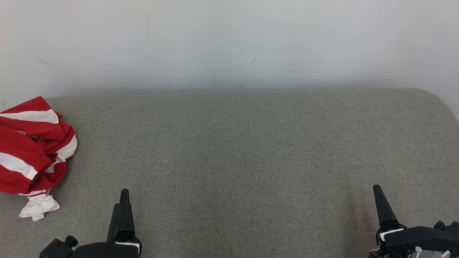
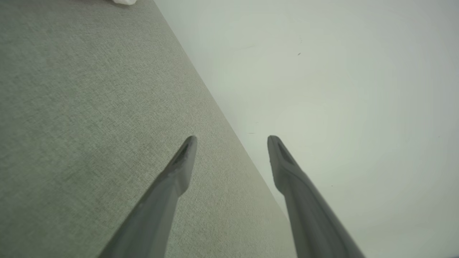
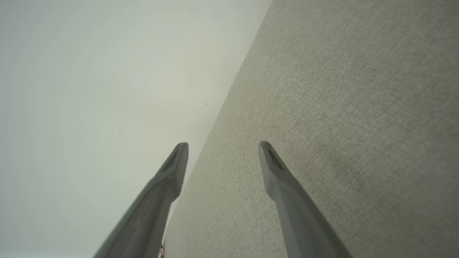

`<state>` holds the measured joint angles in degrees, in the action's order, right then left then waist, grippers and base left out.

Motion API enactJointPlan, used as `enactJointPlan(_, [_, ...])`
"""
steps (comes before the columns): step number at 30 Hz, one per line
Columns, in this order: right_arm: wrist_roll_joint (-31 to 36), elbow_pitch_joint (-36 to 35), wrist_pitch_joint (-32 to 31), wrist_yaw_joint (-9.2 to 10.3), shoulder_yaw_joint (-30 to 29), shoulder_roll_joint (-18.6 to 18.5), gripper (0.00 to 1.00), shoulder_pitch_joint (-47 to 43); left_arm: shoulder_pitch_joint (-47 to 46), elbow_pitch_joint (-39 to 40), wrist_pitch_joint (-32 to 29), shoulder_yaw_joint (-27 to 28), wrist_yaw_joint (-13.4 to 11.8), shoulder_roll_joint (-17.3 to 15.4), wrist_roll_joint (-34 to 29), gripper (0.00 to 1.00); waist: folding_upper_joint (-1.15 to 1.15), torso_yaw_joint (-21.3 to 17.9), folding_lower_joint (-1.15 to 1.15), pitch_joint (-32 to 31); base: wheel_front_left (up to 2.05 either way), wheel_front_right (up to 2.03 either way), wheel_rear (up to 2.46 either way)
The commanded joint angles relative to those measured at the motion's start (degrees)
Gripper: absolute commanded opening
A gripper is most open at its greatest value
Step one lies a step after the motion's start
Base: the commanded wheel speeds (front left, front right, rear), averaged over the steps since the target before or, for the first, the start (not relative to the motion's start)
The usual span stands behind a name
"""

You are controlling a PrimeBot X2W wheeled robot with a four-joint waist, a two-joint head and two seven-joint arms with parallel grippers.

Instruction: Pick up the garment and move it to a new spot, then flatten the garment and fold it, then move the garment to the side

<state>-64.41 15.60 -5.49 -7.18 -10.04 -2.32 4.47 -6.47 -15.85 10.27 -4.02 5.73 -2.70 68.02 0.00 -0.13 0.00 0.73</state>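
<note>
The garment [image 1: 34, 150], red with white stripes and a white hem, lies crumpled at the far left edge of the grey fabric surface [image 1: 244, 150]. A white scrap of the garment [image 2: 123, 1] peeks in at the top of the left wrist view. My left gripper [image 1: 124, 195] hovers near the front edge, to the right of the garment and apart from it. In its wrist view the left gripper [image 2: 232, 140] is open with nothing between the fingers. My right gripper [image 1: 377, 190] is at the front right, far from the garment. The right gripper [image 3: 223, 146] is open and empty too.
A pale wall [image 1: 229, 43] rises directly behind the surface. The surface's far right corner [image 1: 439, 102] is rounded. Wide bare fabric stretches between the two grippers and back to the wall.
</note>
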Motion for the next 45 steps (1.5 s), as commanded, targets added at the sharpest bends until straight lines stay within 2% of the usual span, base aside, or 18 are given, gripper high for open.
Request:
enactJointPlan(1, [1.41, -1.03, 0.57, -0.27, 0.62, -0.58, 1.0, 0.15, 0.27, 1.09, 0.36, 0.13, -0.3, -0.08, -1.84, 1.0, 0.0, 0.0, 0.0, 0.0, 0.0, 0.0, 0.0])
enactJointPlan(27, [27.55, -2.93, 8.3, -0.35, 6.81, -0.64, 1.0, -1.71, 4.51, 6.93, 2.09, 1.0, -8.58, -0.15, -31.47, 1.0, 0.0, -0.17, 0.0, -0.05, 0.0, 0.0, 0.0])
enactJointPlan(45, [39.61, -4.46, 12.6, -0.39, 10.51, -0.66, 1.0, -2.99, 6.08, 8.2, 3.04, 2.24, -10.03, -0.19, -44.55, 1.0, 0.0, -0.32, 0.0, 0.02, 0.0, 0.0, 0.0])
